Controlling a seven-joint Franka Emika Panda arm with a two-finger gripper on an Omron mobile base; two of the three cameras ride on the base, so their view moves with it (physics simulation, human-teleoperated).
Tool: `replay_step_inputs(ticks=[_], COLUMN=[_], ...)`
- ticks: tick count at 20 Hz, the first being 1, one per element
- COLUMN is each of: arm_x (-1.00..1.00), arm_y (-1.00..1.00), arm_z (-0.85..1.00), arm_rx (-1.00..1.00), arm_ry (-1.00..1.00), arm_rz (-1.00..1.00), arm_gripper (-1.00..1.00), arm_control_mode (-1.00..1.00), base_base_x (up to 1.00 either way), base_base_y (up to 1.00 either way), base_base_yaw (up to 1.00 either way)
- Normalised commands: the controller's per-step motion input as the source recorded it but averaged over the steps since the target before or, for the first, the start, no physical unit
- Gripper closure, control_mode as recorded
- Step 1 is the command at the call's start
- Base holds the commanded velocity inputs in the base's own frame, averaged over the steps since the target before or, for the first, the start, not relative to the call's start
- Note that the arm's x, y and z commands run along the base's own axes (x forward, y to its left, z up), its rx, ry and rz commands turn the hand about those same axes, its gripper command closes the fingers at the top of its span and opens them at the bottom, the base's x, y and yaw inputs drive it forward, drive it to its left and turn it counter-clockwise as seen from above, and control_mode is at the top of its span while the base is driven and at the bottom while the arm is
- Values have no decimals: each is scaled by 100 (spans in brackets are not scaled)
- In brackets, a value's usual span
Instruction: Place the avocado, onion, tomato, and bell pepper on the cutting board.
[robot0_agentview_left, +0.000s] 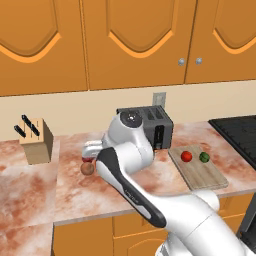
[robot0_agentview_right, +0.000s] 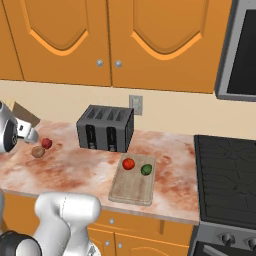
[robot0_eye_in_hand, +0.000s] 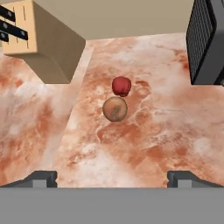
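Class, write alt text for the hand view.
A tan onion lies on the marbled countertop touching a dark red bell pepper just beyond it, ahead of the open gripper. Knife block left, toaster right.

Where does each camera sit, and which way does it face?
Left base view: behind the arm, left, facing the counter, toaster and board.
Right base view: behind, right; same toaster and board, stove.
Hand view: above the open tool, looking down at the onion.
All share the onion.
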Motion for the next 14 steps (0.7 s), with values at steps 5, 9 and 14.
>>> replay_step_inputs(ticks=[5,9,14], arm_x=[34,26,18], arm_y=[21,3,0], arm_z=[-9,-19,-28], arm_rx=[0,0,-1], arm_ry=[6,7,7], arm_rz=[5,5,4], arm_gripper=[-100,-100,-100], arm_control_mode=[-100,-100,-100], base_base_x=[0,0,0], base_base_y=[0,0,0], base_base_yaw=[0,0,0])
